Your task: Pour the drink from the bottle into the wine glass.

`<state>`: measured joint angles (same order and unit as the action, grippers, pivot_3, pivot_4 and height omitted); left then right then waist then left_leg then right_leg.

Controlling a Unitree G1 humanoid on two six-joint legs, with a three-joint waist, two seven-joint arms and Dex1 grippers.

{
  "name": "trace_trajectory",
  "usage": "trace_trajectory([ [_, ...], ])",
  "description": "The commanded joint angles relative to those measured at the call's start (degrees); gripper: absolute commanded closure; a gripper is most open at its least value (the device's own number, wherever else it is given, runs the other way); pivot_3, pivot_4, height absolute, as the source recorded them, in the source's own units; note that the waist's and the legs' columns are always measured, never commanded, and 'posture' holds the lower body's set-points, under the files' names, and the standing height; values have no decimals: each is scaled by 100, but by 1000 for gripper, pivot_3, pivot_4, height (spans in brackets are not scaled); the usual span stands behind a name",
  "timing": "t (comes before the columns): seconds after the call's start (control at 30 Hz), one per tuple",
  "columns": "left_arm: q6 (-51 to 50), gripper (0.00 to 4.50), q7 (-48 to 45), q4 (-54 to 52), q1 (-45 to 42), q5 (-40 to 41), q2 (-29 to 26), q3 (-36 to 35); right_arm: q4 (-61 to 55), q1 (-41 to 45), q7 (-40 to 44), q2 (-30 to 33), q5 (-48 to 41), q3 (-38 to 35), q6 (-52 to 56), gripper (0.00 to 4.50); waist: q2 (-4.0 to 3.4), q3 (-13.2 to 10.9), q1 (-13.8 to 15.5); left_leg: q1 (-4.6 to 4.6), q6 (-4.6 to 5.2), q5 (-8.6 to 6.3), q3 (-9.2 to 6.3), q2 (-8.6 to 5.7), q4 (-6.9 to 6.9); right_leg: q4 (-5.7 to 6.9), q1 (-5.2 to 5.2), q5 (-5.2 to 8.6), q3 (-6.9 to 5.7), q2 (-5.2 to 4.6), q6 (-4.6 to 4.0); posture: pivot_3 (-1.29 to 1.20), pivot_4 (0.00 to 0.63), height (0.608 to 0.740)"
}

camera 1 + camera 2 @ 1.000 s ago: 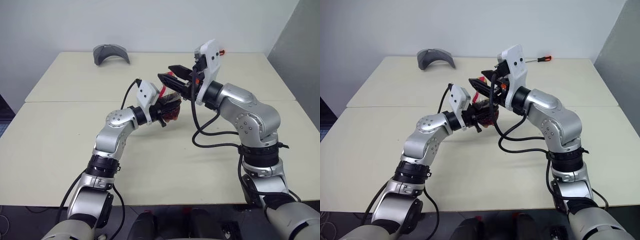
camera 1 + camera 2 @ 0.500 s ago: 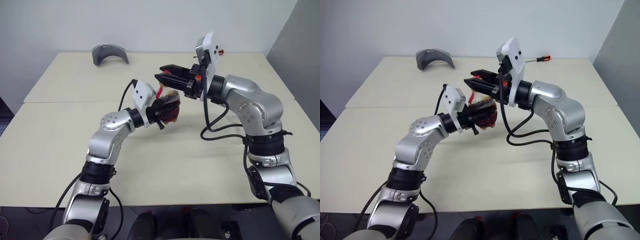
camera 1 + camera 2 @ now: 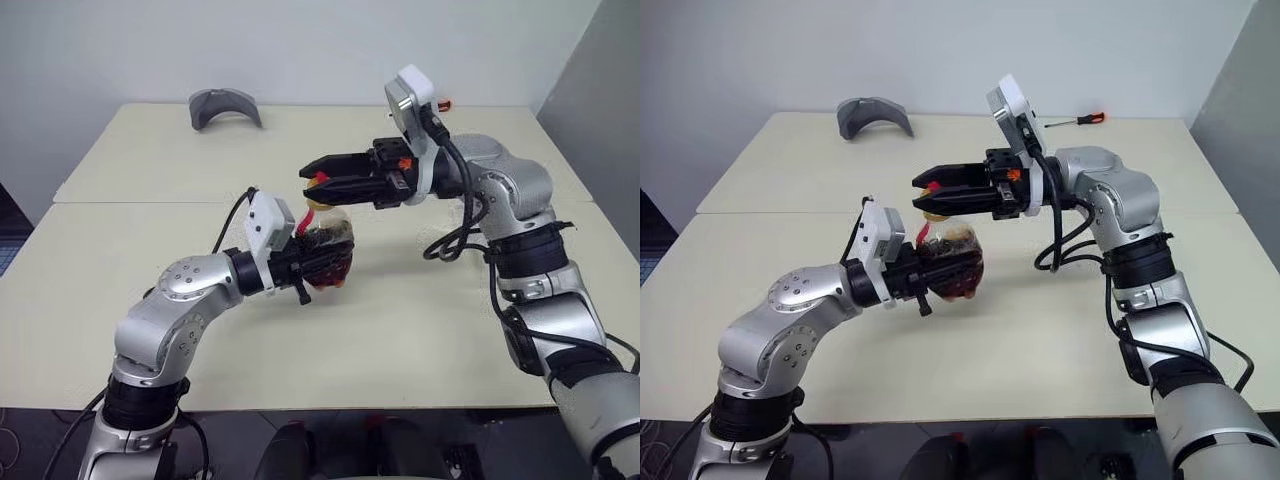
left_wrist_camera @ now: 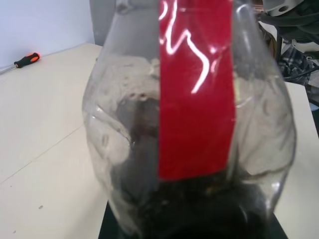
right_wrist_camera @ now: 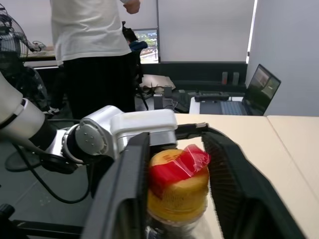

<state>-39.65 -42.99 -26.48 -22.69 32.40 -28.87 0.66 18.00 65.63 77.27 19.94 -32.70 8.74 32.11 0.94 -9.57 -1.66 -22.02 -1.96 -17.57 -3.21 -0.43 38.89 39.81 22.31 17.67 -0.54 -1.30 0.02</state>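
the left gripper (image 3: 318,268) is clamped on the bottle (image 3: 326,250), holding it upright above the table (image 3: 90,270) with the drink (image 3: 958,281) dark in its lower body. the right gripper (image 3: 318,183) reaches in level, its fingers (image 5: 124,199) standing apart on either side of the bottle's yellowish neck.

the left arm bends at the elbow and reaches right across the near middle of the scene, its left gripper (image 3: 325,262) clamped tight around the bottle (image 3: 328,250), held upright. the right arm comes in from the right, forearm level and pointing left, so the right gripper (image 3: 318,180) sits just above the left one, its fingers (image 5: 122,199) parted on either side of the bottle's yellowish neck.
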Motion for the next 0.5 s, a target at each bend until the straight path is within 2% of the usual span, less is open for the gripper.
trace_trajectory([
  [0.03, 237, 3744, -19, -312, -126, 128, 64, -21, 239, 126, -149, 125, 219, -236, -244, 1562, 0, 0, 0, 0, -2, 1, 1, 0, 0, -1, 0, 0, 1, 0, 0, 0, 150, 740],
  [0.17, 263, 3748, 56, -267, 0, 102, 81, -43, -4, -107, -336, 337, 198, -392, -39, 104, 0, 0, 5, -3, -18, 10, 0, 0, -1, -6, 0, 0, 0, 0, 0, 0, 150, 740],
  [0.37, 346, 3752, 265, -85, 62, -5, 147, -118, -1135, -928, -835, 971, -108, -848, 774, 0, 0, -1, 40, -9, -16, 9, -1, 0, 0, -12, -1, 0, 0, -2, -1, 0, 150, 740],
  [0.5, 616, 3753, 374, 416, -225, -244, 242, -75, -1867, -1346, -1445, 1120, -307, -1170, 1209, 0, -3, -3, 19, -6, 1, -1, 0, 1, -3, -7, -1, 0, -1, 0, -1, 0, 150, 740],
])
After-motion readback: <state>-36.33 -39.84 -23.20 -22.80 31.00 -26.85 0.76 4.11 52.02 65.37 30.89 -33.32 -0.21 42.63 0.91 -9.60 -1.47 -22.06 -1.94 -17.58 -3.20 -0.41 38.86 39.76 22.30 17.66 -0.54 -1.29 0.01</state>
